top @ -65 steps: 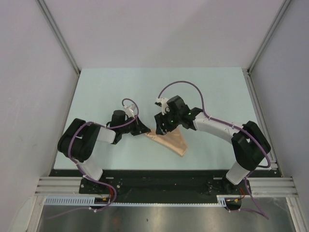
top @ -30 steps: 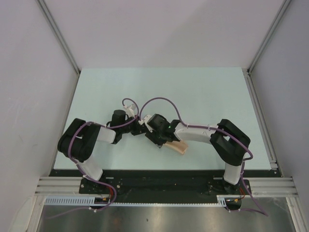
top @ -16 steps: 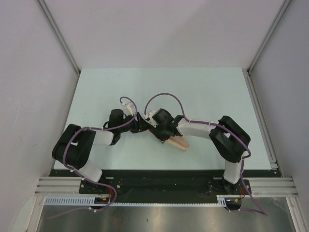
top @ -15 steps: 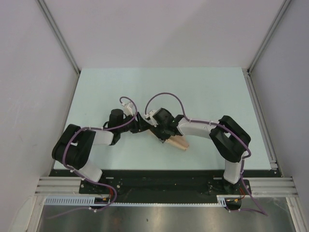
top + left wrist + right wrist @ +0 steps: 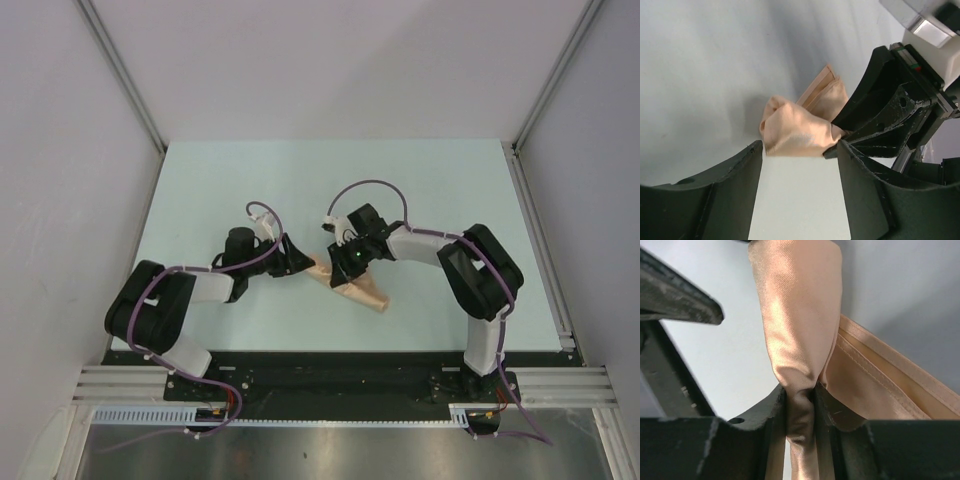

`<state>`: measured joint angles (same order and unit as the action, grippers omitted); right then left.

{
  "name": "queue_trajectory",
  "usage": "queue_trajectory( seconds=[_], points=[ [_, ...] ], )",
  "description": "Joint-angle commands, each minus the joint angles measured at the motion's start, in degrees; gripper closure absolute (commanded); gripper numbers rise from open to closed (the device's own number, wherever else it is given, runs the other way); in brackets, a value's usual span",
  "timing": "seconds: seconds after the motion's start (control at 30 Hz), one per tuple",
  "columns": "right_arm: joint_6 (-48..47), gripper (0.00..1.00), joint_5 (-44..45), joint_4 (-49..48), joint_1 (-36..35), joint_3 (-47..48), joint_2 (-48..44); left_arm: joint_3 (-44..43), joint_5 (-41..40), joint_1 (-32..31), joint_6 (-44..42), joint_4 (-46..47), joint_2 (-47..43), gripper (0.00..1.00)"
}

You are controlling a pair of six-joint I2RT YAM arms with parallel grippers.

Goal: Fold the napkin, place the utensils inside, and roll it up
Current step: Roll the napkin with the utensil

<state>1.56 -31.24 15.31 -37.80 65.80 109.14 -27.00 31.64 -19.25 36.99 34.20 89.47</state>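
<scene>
— Where is the napkin point(image 5: 358, 290) now?

— It lies on the table point(image 5: 430, 190), near the front edge and about at the middle, as a narrow folded bundle. One end is lifted between the two grippers; the other end lies flat and points to the front right.

— Which gripper has it?

— The right gripper point(image 5: 800, 390). Its fingers point(image 5: 767, 412) are pressed together on a fold of the cloth, and the cloth rises out from between them. Beside it, the layered edges of the bundle are visible.

— And the left gripper point(image 5: 799, 147)?

— Its fingers point(image 5: 735, 185) are wide apart. The bunched end of the napkin sits just in front of the tips, in the line of the gap. If it touches them, I cannot tell.

— How do the arms stand?

— In the top view the left arm lies low, with its elbow at the left, and it reaches to the right. The right arm bends from its base at the right and reaches to the left, with the wrist turned down. The two grippers are very near, facing each other across the lifted end.

— Something unclear?

— Yes. From above, the right gripper covers a part of the napkin. What is inside the folds, no view shows.
</scene>
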Motion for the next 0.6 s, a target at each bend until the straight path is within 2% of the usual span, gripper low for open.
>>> queue_trajectory(
  seconds=[0.0, 0.13, 0.33, 0.57],
  points=[
    [3.4, 0.71, -16.2, 0.2, 0.5, -1.6, 2.3, 0.2, 0.6, 0.2, -1.3, 2.3, -1.8, 0.34],
    [5.0, 0.72, -21.9, -2.0, 1.9, -2.4, 3.1, 0.2, 0.7, 0.2, -1.1, 2.4, -1.5, 0.34],
    [7.1, 0.72, -22.9, -5.9, 4.4, -4.4, 4.1, -0.1, 1.1, 0.1, -0.9, 2.1, -0.9, 0.38],
    [6.8, 0.72, -21.3, -5.6, 5.9, -4.3, 5.1, -0.8, 2.4, -0.2, -0.7, 0.0, 0.3, 0.41]
  ],
)
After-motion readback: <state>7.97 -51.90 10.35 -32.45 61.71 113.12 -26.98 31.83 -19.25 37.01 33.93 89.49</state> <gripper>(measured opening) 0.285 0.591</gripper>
